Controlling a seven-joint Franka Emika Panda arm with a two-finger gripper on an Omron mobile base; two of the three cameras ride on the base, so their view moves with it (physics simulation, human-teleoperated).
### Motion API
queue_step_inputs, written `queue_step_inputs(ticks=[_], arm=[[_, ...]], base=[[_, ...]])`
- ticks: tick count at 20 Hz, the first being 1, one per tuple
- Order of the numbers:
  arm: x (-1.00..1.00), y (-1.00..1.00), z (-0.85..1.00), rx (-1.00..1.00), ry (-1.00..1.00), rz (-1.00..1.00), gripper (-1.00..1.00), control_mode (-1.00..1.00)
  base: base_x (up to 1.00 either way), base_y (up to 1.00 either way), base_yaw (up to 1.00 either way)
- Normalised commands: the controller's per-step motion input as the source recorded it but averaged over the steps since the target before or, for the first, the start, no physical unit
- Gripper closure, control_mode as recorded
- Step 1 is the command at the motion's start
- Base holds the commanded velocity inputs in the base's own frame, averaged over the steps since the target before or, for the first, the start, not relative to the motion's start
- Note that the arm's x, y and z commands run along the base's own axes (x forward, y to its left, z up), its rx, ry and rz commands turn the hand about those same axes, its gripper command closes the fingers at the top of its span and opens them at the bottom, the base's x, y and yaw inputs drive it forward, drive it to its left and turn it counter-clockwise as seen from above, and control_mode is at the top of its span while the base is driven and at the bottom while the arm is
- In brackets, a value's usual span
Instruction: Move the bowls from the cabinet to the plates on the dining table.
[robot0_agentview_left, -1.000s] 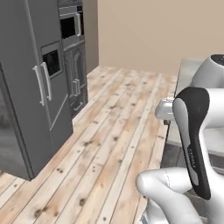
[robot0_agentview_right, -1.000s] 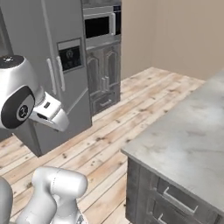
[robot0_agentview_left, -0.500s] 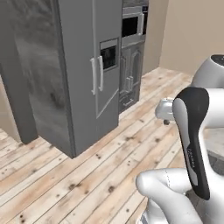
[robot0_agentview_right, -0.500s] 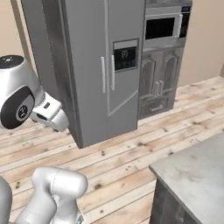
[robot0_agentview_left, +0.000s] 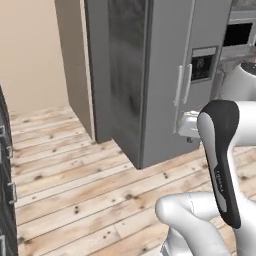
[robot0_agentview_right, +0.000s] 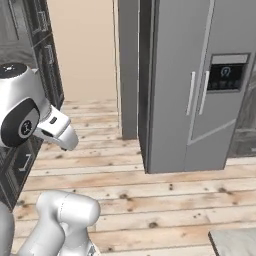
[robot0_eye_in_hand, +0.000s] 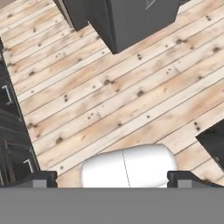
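Pale knotty wood planks cover the floor (robot0_agentview_left: 75, 190), running up to a plain beige wall (robot0_agentview_right: 82, 45). A tall brushed-grey fridge (robot0_agentview_right: 195, 85) with two slim vertical handles and a dark dispenser panel stands on it. Dark grey wood-grain cabinets (robot0_agentview_right: 30, 65) with silver handles line the left edge. A corner of the marble-veined counter (robot0_agentview_right: 235, 242) shows low right. The hand (robot0_eye_in_hand: 111, 179) hangs above bare floor, its tips wide apart and holding nothing.

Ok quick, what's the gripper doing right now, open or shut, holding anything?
Gripper: open, fingertips far apart, holding nothing, pointing down at the plank floor.
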Motion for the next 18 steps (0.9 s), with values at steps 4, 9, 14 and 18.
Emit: queue_step_inputs(ticks=[4,9,14,18], arm=[[0.00,0.00,0.00,0.00,0.00,0.00,-1.00,1.00],[0.00,0.00,0.00,0.00,0.00,0.00,-1.00,1.00],[0.00,0.00,0.00,0.00,0.00,0.00,-1.00,1.00],[0.00,0.00,0.00,0.00,0.00,0.00,-1.00,1.00]], base=[[0.01,-0.39,0.48],[0.22,-0.54,0.41],[0.43,-0.49,0.40],[0.34,-0.55,0.35]])
